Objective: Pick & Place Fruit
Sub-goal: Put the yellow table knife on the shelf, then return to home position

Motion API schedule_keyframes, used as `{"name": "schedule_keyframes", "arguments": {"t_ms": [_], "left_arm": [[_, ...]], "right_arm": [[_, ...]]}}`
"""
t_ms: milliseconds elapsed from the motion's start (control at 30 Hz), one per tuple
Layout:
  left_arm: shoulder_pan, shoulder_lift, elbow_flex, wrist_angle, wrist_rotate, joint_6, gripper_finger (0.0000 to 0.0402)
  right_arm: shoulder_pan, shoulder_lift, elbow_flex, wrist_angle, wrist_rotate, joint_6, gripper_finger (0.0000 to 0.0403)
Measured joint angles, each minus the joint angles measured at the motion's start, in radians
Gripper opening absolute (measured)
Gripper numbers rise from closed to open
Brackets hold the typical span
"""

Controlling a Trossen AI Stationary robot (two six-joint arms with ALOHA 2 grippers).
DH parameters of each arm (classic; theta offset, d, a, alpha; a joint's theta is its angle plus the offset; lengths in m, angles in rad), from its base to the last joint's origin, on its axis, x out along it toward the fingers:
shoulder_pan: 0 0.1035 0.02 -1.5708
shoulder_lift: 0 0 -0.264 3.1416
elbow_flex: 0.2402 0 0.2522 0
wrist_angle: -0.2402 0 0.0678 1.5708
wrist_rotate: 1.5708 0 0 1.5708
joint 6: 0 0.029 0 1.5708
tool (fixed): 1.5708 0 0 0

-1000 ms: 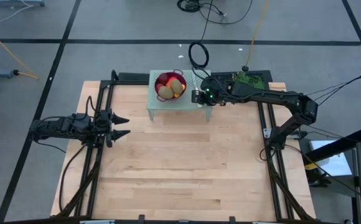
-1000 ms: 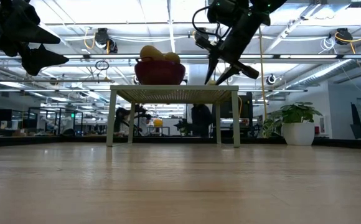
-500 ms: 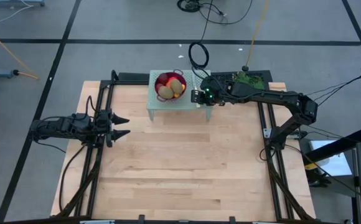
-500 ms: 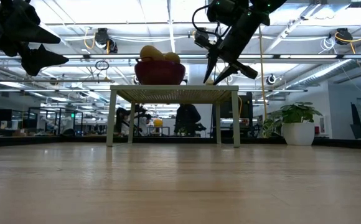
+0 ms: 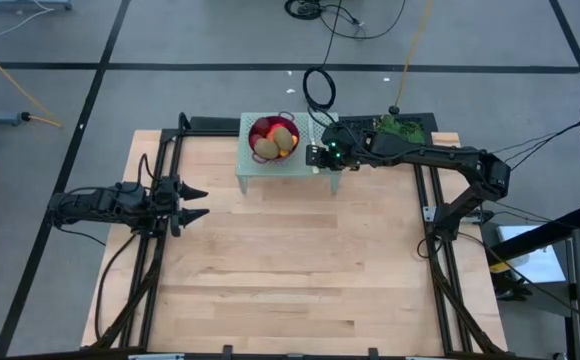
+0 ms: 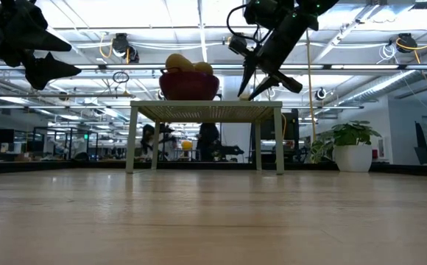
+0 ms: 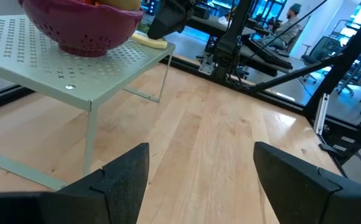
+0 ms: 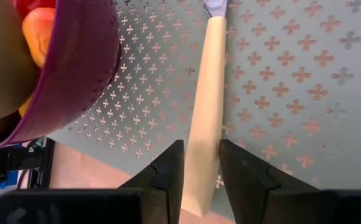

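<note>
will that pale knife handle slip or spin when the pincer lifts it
The knife handle looks smooth and slim, so it may slip. The right pincer straddles one end, so the rest could droop. It looks rigid, unlikely to bend.

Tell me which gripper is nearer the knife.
Right. The right gripper straddles the knife handle on the small stand; the left gripper hovers open, far away over the table's left side.

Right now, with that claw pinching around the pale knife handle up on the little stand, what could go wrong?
The right claw straddles the knife handle, which lies on the perforated stand near its edge; a poor pinch could push it off. The purple bowl of fruit sits right beside, so a sideways swing might knock it. The left claw waits, open, far off.
</note>
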Motion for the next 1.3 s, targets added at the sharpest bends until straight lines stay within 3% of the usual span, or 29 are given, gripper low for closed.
{"name": "schedule_keyframes", "arguments": {"t_ms": [567, 967, 1300], "left_arm": [[0.000, 0.000, 0.000, 0.000, 0.002, -0.014, 0.0282], [0.000, 0.000, 0.000, 0.001, 0.002, -0.005, 0.0282], [0.000, 0.000, 0.000, 0.002, 0.001, -0.005, 0.0282]], "right_arm": [[0.000, -0.030, -0.001, -0.008, 0.002, -0.048, 0.0093], [0.006, -0.128, -0.001, -0.035, 0.130, -0.342, 0.0090], [0.006, -0.204, -0.001, -0.031, 0.151, -0.644, 0.0005]]}}
